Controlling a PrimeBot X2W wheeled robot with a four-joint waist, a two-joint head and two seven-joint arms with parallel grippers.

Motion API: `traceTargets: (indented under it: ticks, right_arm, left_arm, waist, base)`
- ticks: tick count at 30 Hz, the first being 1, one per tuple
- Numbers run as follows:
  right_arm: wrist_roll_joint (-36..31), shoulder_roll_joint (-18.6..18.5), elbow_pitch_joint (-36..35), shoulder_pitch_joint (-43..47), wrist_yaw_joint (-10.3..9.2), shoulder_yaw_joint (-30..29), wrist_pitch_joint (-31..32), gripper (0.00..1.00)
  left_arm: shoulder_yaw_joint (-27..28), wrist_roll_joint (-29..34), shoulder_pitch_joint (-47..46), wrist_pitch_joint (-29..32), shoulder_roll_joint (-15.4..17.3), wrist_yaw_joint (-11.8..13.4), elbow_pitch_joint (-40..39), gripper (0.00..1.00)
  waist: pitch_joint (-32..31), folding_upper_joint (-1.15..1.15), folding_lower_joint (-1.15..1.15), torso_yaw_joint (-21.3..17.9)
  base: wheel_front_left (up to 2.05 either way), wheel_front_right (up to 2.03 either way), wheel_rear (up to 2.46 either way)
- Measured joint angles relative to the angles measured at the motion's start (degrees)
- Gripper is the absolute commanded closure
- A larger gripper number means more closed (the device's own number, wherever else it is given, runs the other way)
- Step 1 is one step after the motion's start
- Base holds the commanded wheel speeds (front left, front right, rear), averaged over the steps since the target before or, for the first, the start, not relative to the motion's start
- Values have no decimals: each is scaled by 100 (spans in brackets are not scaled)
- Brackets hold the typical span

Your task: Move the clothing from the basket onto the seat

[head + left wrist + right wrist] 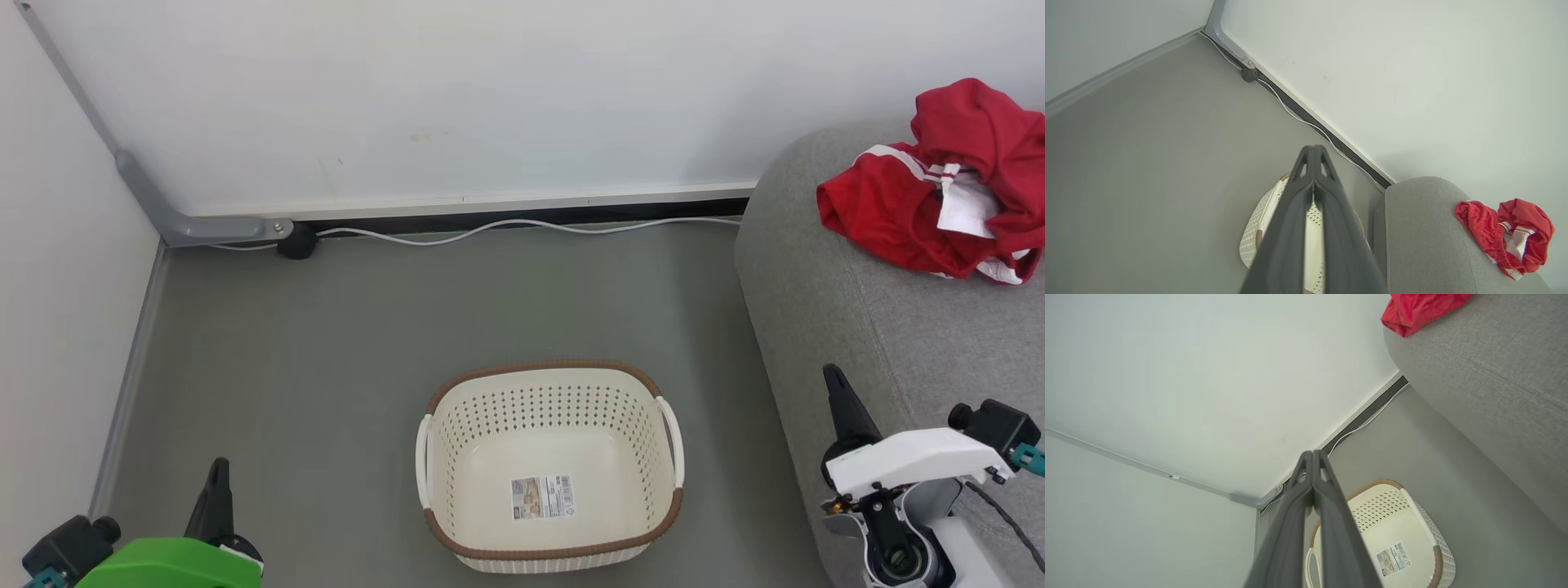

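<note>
Left gripper [1313, 149]: both dark fingers are pressed together at the tips, with nothing between them. In the left wrist view they point over the floor [326, 343] toward the foot of the back wall, with the basket [555, 366] partly hidden behind them. Right gripper [1312, 454]: fingers likewise closed tip to tip and gripping nothing. In the head view it stands at the lower right, over the front edge of the seat [816, 286], fingers pointing up the view. The basket stands upright on the floor between the two grippers and clear of both. It is cream plastic, rectangular with rounded corners, with rows of round holes in its sides, a brown braided-look rim and white side handles [673, 441]. Its inner bottom shows plain cream with a barcode sticker [542, 497]. The seat is grey woven upholstery with a rounded edge and stands just beside the basket on the robot's right. The clothing [922, 204] lies on the seat's top surface, toward the wall [490, 98] and well apart from the right gripper. It is bright red fabric, crumpled into one loose heap, with white stripes, white trim and a white label panel turned outward. How many pieces make up the heap cannot be told. A pale cable [490, 230] runs along the base of the wall.
</note>
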Motion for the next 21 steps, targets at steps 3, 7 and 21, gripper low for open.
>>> traceTargets:
  ticks: [3,7,21]
  right_arm:
    - [191,14,2,-22,26,-74,56,100]
    - [463,30,3,-47,92,-181,124,100]
    - [1425,114,29,-92,255,-537,387,100]
  left_arm:
    - [41,-257,-59,64,-21,-51,33,100]
    - [90,-490,-149,142,-52,-122,65,100]
    - [288,-1388,-342,390,-156,-298,238,100]
  waist:
    - [1,0,0,-3]
    - [2,0,0,-7]
    - [4,0,0,-21]
  base:
    - [0,0,0]
    - [0,0,0]
    - [0,0,0]
